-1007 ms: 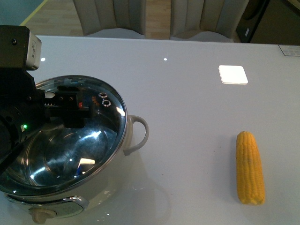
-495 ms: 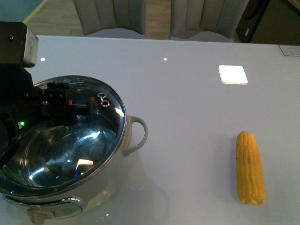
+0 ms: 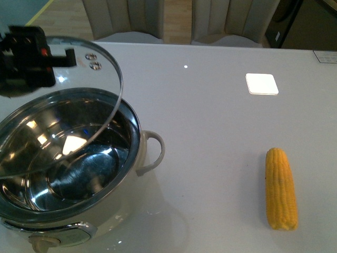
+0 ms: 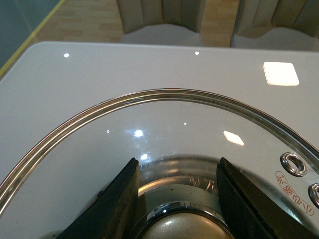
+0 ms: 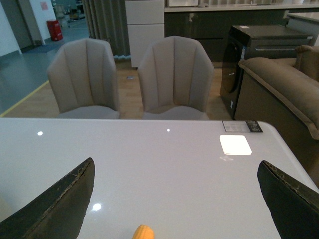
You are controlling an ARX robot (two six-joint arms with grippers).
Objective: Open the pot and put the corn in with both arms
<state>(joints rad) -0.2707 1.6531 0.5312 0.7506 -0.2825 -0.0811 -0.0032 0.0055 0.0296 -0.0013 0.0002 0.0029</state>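
Tilted lid (image 3: 63,100) may slip
Left pincer (image 4: 177,164) pinches only the knob (image 4: 182,226); the lid could swing onto the pot (image 3: 131,176). Right pincer (image 5: 175,167) is spread.

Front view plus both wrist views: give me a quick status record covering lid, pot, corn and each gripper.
lid: glass lid raised and tilted over the pot's left side
pot: pot uncovered on the corn side, no food seen in the steel inside
corn: corn lying on the table, right of the pot, nothing touching it
left gripper: left gripper shut on the lid's knob
right gripper: right gripper open, empty, above the table, corn tip in its view
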